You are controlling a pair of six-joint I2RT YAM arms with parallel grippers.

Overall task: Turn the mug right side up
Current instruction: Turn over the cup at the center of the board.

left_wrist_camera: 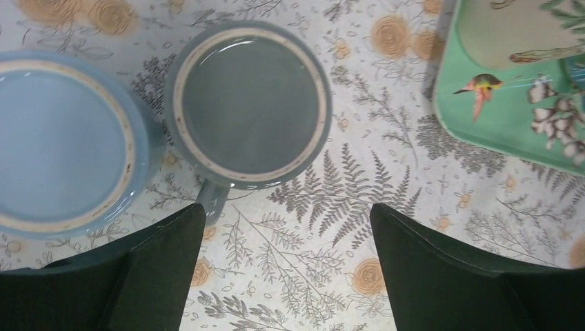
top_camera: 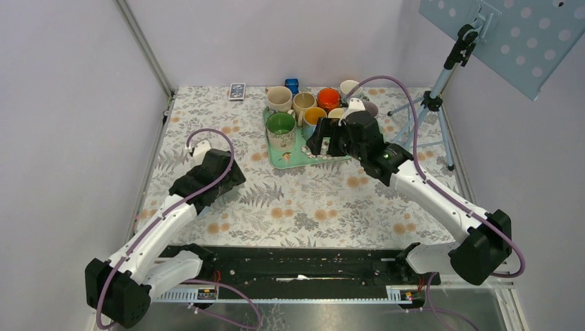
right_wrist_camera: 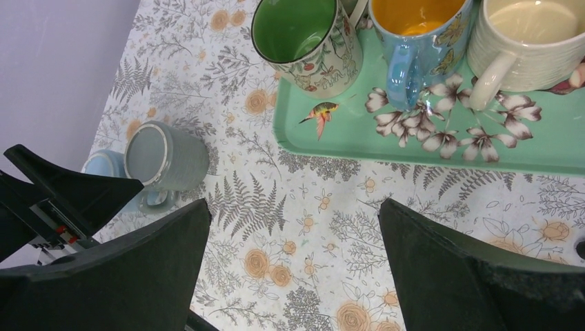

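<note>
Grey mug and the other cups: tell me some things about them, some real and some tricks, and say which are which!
1. The grey mug stands on the tablecloth, not on the tray. True.
2. The left jaws are squeezing the grey mug. False: they stand wide open and grip nothing.
3. A mug with a green inside stands on the tray. True.
4. The tray is red. False: it is mint green with flowers and a bird painted on it.
5. The right jaws are shut tight. False: they are wide open and empty, above the tablecloth near the tray.
</note>
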